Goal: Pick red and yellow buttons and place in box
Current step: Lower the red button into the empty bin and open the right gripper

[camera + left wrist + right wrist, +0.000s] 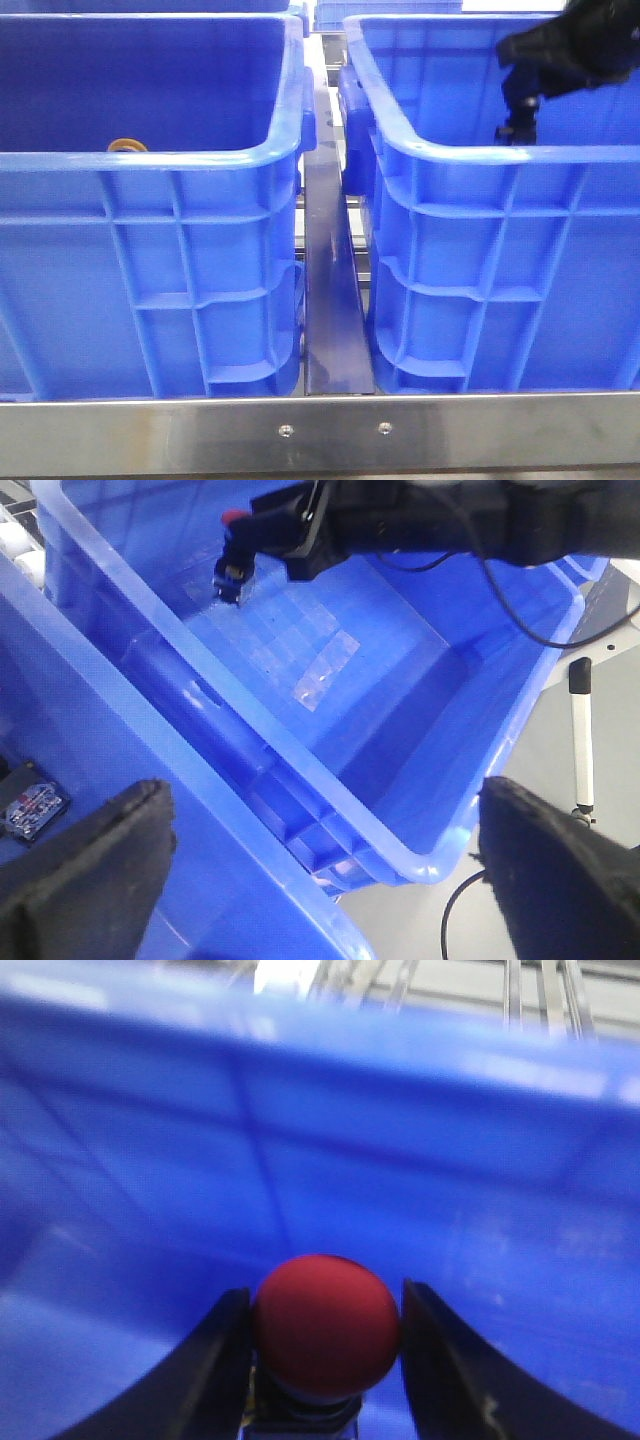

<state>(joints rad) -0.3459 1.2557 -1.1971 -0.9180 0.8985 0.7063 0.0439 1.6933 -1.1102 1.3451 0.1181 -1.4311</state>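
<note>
R tool (325,1360) pinches the red button (325,1335) inside the right-hand blue crate (500,150), so drop step's on: next, spread it to release; L tool (320,870) spread, idle; yellow button (127,146) waits in other crate.

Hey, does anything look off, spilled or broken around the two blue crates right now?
Nothing stands out. Both crates sit upright and intact. The right claw holds the red button inside the right crate, and a yellow ring peeks over the left crate's rim.
</note>
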